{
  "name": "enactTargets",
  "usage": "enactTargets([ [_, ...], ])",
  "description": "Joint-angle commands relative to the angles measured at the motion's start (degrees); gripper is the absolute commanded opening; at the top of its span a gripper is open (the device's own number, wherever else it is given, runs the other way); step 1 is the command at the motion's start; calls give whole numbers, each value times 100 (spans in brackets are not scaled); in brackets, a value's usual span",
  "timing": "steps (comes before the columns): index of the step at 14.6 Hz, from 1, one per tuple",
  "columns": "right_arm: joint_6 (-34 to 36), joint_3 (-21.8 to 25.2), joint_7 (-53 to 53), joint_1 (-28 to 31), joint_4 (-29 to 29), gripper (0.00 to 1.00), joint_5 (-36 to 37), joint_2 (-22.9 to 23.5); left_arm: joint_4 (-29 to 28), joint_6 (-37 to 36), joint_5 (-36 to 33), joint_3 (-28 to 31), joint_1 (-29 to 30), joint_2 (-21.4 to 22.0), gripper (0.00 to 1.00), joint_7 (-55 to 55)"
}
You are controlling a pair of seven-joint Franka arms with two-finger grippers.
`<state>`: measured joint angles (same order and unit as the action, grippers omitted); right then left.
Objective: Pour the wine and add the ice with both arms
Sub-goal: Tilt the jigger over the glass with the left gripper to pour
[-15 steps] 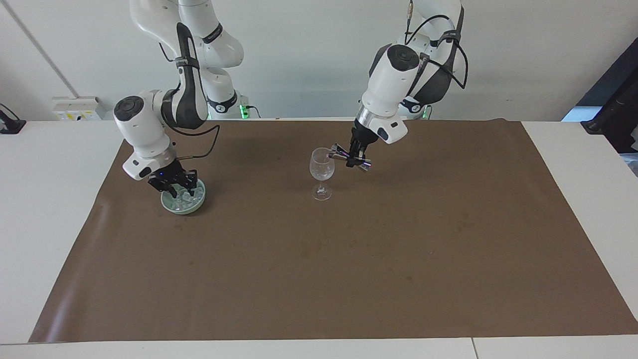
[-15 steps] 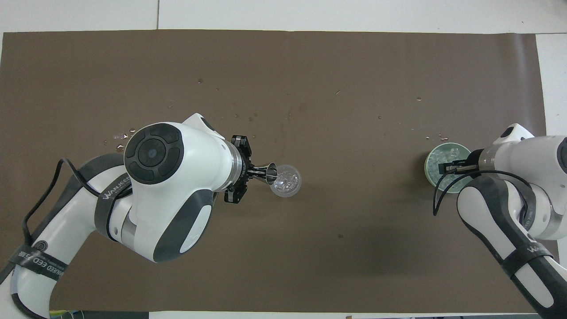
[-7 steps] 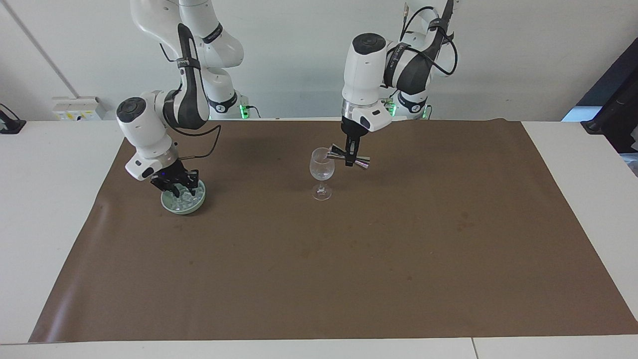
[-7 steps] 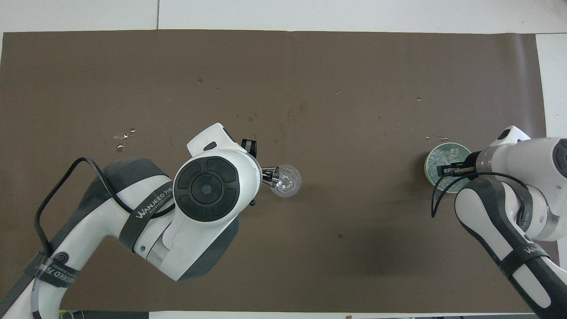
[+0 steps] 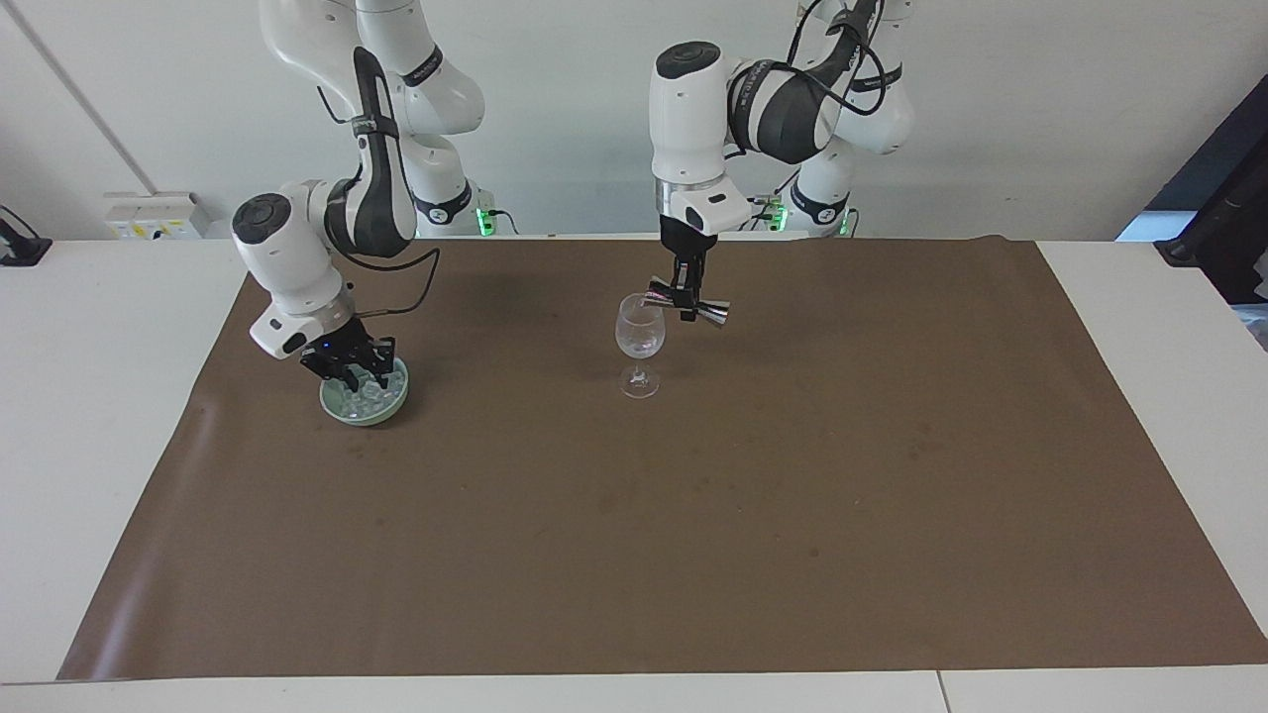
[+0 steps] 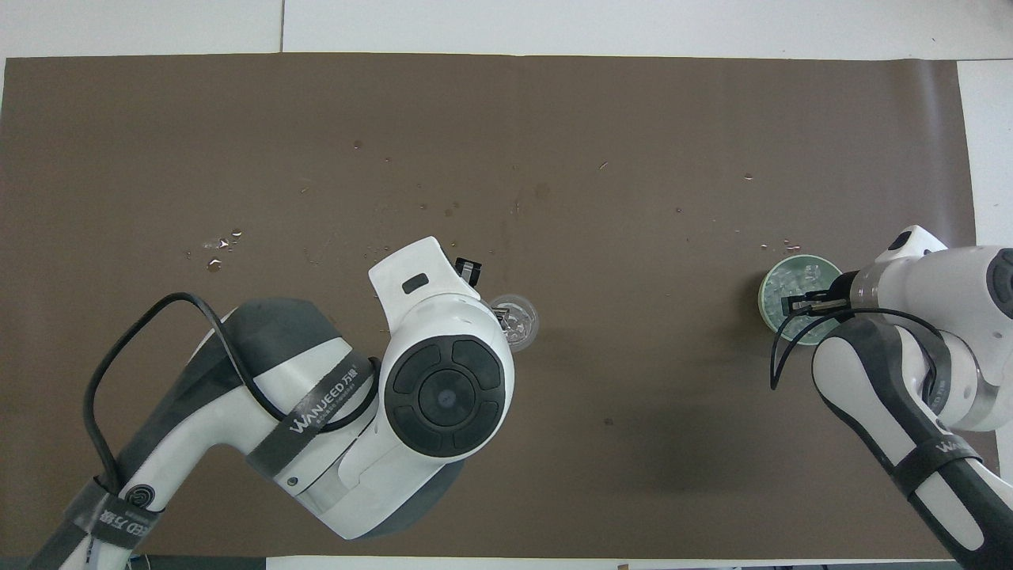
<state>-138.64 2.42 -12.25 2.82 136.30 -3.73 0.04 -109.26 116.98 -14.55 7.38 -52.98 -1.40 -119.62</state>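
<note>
A clear stemmed wine glass stands on the brown mat near the middle of the table. My left gripper is shut on a silver jigger, which lies nearly level with one end at the glass's rim. In the overhead view the left wrist covers part of the glass. My right gripper is low over a pale green bowl holding the ice at the right arm's end. The overhead view shows that gripper over the bowl.
The brown mat covers most of the white table. Small wet drops lie on the mat farther from the robots than the glass, toward the left arm's end. A wide bare stretch of mat lies farther from the robots.
My left arm has swung its wrist upright over the glass, lifting the jigger slightly and bringing it closer to level. My right gripper has stayed over the ice bowl.
</note>
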Motion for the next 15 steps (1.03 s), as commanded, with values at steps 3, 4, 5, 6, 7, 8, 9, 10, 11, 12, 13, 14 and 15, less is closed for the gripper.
enactTargets([
  [3, -137, -31, -85, 26, 89, 43, -128, -39, 10, -210, -610, 27, -186, 113, 0, -237],
  [4, -137, -31, -85, 26, 81, 40, -128, -39, -16, -219, -654, 27, -247, 139, 0, -306],
  [5, -137, -31, -85, 26, 81, 39, -128, -39, -51, -228, -793, 27, -300, 157, 0, -351],
  [6, -137, -31, -85, 26, 81, 36, -128, -39, -52, -237, -899, 18, -309, 157, 0, -368],
  [7, -137, -31, -85, 17, 81, 33, -128, -39, -43, -228, -918, 1, -309, 157, 0, -377],
  [8, -128, -31, -85, 9, 81, 30, -128, -39, -17, -237, -927, 9, -309, 149, 0, -404],
  [9, -128, -31, -85, 8, 81, 25, -128, -39, -8, -237, -927, 1, -309, 148, 0, -412],
  [10, -128, -31, -85, 8, 81, 19, -128, -39, 1, -211, -918, 1, -300, 140, 0, -447],
  [11, -128, -31, -85, 8, 81, 13, -128, -39, 44, -158, -883, 1, -239, 105, 0, -483],
  [12, -120, -31, -85, 8, 72, 6, -128, -39, 141, -158, -857, 9, -178, 78, 0, -483],
  [13, -102, -31, -85, 8, 54, 1, -128, -30, 159, -158, -830, 9, -108, 69, 0, -457],
  [14, -67, -31, -85, 0, 19, 0, -128, -30, 168, -140, -595, 18, -46, 61, 0, -422],
  [15, -14, -39, -85, -9, -24, 0, -128, -21, 168, -79, -279, 18, 68, 34, 0, -369],
])
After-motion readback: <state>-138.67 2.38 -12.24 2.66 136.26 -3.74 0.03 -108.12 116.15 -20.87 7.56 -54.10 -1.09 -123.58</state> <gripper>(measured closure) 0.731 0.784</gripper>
